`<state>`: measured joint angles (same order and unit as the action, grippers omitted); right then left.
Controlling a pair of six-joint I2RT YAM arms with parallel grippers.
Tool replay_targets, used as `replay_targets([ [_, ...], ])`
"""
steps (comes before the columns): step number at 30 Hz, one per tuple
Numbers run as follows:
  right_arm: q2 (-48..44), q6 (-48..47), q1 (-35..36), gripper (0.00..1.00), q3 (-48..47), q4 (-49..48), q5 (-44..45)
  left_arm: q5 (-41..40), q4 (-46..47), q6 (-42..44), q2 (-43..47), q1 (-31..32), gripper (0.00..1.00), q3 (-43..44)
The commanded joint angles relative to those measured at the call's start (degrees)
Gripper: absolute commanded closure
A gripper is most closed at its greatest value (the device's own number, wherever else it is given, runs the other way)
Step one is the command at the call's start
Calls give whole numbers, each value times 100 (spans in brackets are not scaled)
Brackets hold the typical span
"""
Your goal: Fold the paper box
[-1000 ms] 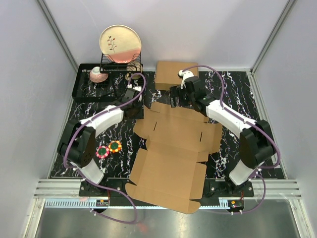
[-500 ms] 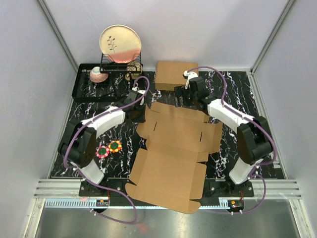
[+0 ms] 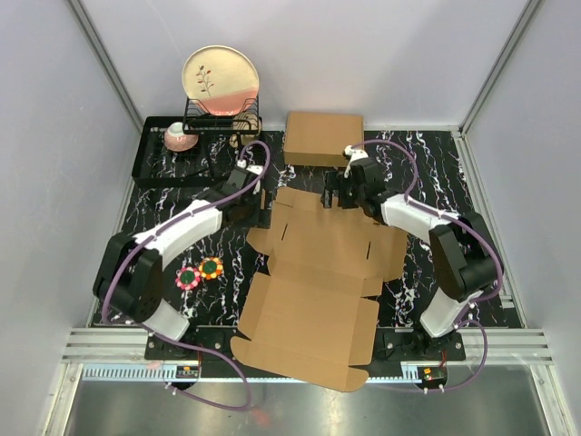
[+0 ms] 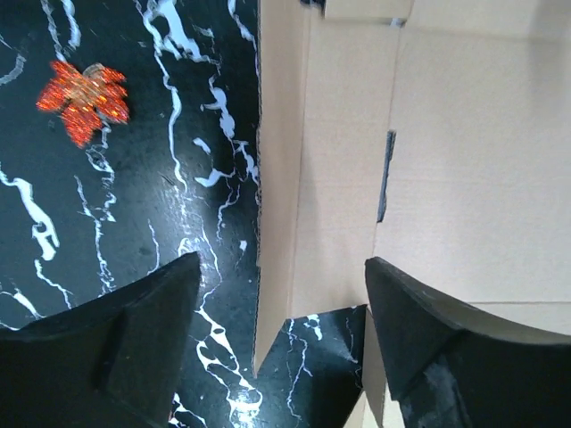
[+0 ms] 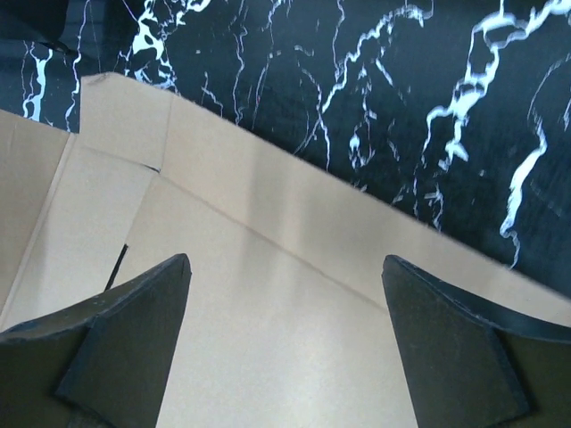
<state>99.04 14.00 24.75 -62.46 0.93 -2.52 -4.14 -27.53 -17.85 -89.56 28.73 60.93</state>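
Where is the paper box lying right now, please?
In the top view the paper box lies flat in the centre, its far edge below the left gripper and right gripper, just short of the made-up box.

The left arm (image 3: pixel 182 227) is reaching forward and inward from its base, elbow bent out to the left, and the left gripper (image 4: pixel 281 267) is pointing down with its jaws standing wide apart, holding nothing. The right arm (image 3: pixel 413 213) is mirroring it, elbow jutting out to the right and forearm angling inward, and the right gripper (image 5: pixel 285 263) is likewise facing down, spread wide and empty. The two grippers are sitting near each other without touching.
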Motion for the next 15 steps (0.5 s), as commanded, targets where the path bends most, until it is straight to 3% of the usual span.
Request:
replay_targets([
  [1,-474,744,21,11,646,-769,-37,-350,239,-184,746,-8,18,314],
  [2,-448,893,21,24,725,-804,-151,-333,318,-289,790,-8,18,428],
  [5,-255,1165,30,46,989,-954,-309,105,721,-649,669,-8,22,656],
  [6,-211,1227,30,61,1085,-1024,-319,281,801,-728,546,-8,38,744],
  [8,-79,1298,30,78,1156,-1094,-406,730,924,-912,63,10,57,1103],
  [10,-78,1351,30,83,1279,-1191,-381,800,1021,-992,-340,36,76,1289],
  [15,62,1491,29,93,1263,-1069,-161,432,1268,-1203,-957,71,79,1737],
])
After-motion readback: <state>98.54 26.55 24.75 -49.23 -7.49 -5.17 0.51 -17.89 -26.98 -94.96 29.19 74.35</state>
